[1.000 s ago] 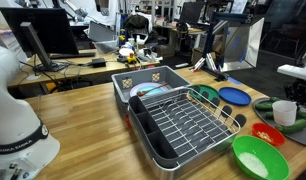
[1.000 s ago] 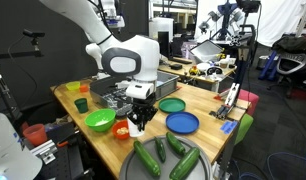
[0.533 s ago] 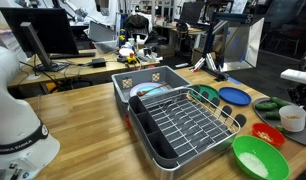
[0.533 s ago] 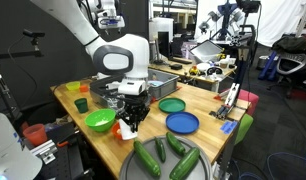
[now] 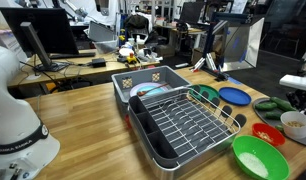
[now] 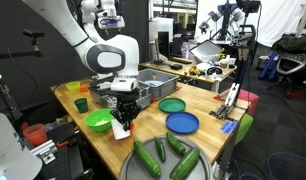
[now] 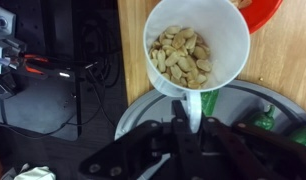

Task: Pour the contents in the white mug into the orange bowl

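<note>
The white mug (image 7: 193, 45) is full of pale nut-like bits and hangs from my gripper (image 7: 190, 118), which is shut on its handle. In both exterior views the mug (image 5: 294, 124) (image 6: 121, 126) is held above the table's edge, close to the orange bowl (image 5: 268, 133). In the wrist view only the rim of the orange bowl (image 7: 265, 14) shows at the top right, beside the mug. In an exterior view the bowl is mostly hidden behind my gripper (image 6: 124, 113).
A green bowl with white inside (image 5: 257, 158) (image 6: 99, 121), a blue plate (image 5: 233, 96) (image 6: 182, 122), a green plate (image 6: 171, 105), a dish rack (image 5: 183, 121) and a grey plate of cucumbers (image 6: 165, 160) (image 7: 143, 110) lie around. The table edge (image 7: 121, 50) is beside the mug.
My gripper with the mug has moved sideways, from beside the orange bowl toward the table's edge and the green bowl.
</note>
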### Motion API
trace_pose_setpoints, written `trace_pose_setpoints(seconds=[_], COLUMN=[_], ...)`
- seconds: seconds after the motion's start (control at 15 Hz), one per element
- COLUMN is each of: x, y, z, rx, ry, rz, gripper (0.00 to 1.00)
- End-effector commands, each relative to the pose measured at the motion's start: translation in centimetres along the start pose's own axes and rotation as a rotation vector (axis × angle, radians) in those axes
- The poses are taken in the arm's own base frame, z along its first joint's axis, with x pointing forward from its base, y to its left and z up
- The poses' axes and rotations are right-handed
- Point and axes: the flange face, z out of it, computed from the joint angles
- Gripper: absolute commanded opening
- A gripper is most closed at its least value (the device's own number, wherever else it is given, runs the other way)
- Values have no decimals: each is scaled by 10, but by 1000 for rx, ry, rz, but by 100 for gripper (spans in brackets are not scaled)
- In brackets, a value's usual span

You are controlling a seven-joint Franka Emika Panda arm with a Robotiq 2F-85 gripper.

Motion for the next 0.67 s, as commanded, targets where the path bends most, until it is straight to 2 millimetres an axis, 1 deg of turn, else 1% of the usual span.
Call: trace_pose_setpoints(seconds=[0.0, 0.07, 0.13, 0.2, 0.6], x=[-6, -6, -6, -6, -6], y=[0, -2, -2, -3, -3], z=[-2, -2, -1, -2, -1], rx=[22, 32, 7, 8, 8], ry=[-9, -30, -9, -11, -11], rz=[21, 31, 11, 12, 12], gripper=[2, 2, 2, 9, 9])
